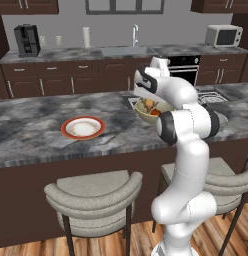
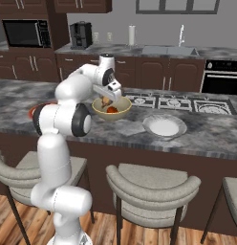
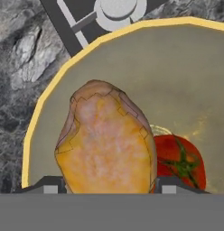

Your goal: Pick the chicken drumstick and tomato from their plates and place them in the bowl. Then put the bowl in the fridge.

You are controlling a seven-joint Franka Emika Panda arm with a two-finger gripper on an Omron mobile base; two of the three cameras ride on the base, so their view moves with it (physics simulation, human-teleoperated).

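We see the chicken drumstick [image 3: 107, 142] inside the bowl [image 3: 46, 108], long axis running up-down in the hand view, narrower end toward the top, broad end at the bottom between the gripper [image 3: 107, 185] tips. Jaws stand wide, one fingertip [image 3: 49, 186] either side of the drumstick; we cannot tell whether they touch it. The tomato [image 3: 181, 164] lies just beside it in the bowl, touching, green stalk facing the camera. Bowl sits on the marble counter [image 1: 36, 120], near the cooktop [image 2: 177, 103]. Red-rimmed plate [image 1: 83, 128] to the arm's left, white plate [image 2: 164, 126] to its right, both well apart from the bowl.
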